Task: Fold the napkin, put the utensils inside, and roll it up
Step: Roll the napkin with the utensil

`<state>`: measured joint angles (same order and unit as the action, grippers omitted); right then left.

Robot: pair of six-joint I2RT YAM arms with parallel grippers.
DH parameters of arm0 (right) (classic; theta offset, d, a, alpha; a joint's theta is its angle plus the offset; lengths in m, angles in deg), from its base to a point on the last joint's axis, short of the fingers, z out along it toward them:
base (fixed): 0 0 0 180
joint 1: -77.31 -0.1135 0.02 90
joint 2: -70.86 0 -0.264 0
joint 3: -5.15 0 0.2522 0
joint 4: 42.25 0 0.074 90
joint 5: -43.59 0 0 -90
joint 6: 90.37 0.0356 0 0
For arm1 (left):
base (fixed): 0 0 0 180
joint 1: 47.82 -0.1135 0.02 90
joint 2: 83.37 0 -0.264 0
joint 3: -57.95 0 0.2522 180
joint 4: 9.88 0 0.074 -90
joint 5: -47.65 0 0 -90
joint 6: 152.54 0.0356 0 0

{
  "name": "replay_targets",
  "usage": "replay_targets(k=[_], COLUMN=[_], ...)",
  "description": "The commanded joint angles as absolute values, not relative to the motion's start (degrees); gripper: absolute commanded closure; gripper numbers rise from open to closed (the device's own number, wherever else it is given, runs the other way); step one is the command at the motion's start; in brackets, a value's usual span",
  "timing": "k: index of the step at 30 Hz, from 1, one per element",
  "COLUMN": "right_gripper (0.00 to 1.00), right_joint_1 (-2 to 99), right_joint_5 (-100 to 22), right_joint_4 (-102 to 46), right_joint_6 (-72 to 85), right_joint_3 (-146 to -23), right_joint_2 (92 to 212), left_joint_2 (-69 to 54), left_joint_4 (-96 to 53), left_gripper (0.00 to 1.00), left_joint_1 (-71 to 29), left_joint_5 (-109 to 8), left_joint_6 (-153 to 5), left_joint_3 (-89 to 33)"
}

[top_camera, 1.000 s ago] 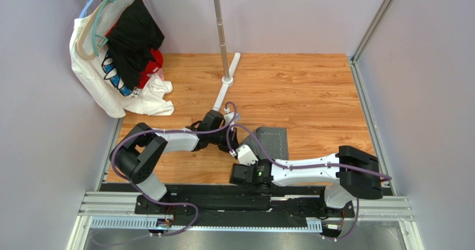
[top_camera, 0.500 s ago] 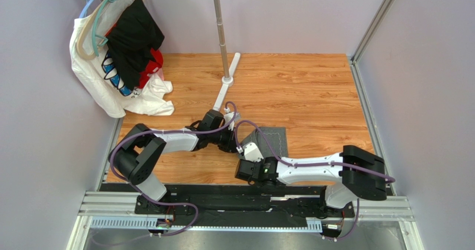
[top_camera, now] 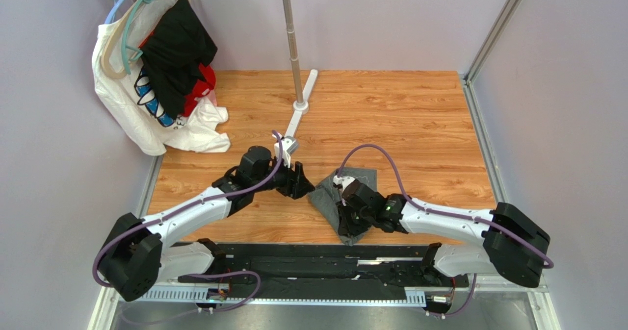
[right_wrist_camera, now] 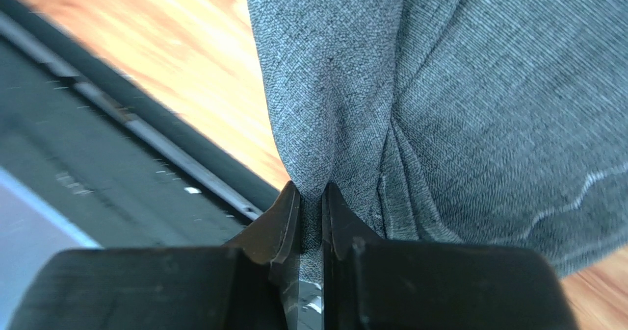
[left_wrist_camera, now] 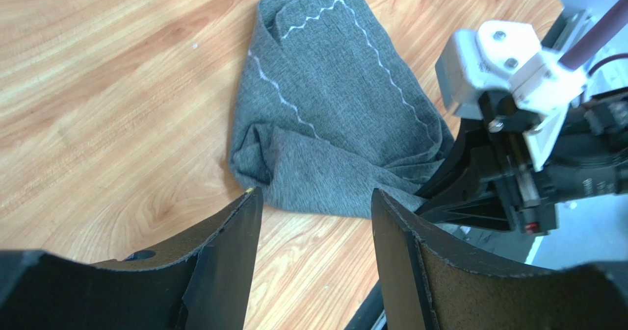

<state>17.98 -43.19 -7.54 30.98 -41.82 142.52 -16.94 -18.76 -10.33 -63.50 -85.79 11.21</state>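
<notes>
The napkin lies bunched on the worktop, near its middle and toward the near edge. The left fingers stand apart just to the left of it, with nothing between them. The right fingers sit at its near right side, with a fold of it between them. Behind stands a pole, its foot on the worktop. Clothes hang in the far left corner.
</notes>
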Motion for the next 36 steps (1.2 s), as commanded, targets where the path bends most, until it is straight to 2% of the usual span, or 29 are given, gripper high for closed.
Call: replay_targets(k=[1,5,16,23,32,34,36], right_gripper=[1.0,1.0,1.0,1.0,1.0,1.0,1.0], right_joint_1=[21.1,24.4,34.6,41.3,45.1,45.6,46.3], right_joint_5=[-28.4,-20.9,-11.0,-7.9,-5.3,-5.0,-4.7], right_joint_4=[-15.4,-19.2,-24.7,-24.3,-25.1,-25.5,-25.9], right_joint_6=[28.5,28.9,28.5,27.6,26.8,26.4,26.4], right_joint_3=[-39.1,-38.0,-35.6,-34.6,-34.2,-34.3,-34.2], right_joint_2=[144.0,144.0,149.3,150.8,155.1,156.2,156.9], left_joint_2=[-16.2,-14.1,-5.9,-4.3,1.0,2.1,2.9], left_joint_4=[-19.4,-14.7,-8.2,-5.5,-1.0,0.4,1.0], left_gripper=[0.35,0.35,0.35,0.35,0.38,0.4,0.53], left_joint_1=[-10.5,-10.5,-10.5,-10.5,-10.4,-10.5,-10.5], left_joint_5=[-64.2,-66.3,-68.9,-68.7,-70.6,-70.8,-70.9], left_joint_6=[-82.8,-81.6,-81.0,-80.9,-81.9,-82.5,-82.9], left_joint_3=[12.9,13.6,13.2,13.7,13.1,12.8,12.4])
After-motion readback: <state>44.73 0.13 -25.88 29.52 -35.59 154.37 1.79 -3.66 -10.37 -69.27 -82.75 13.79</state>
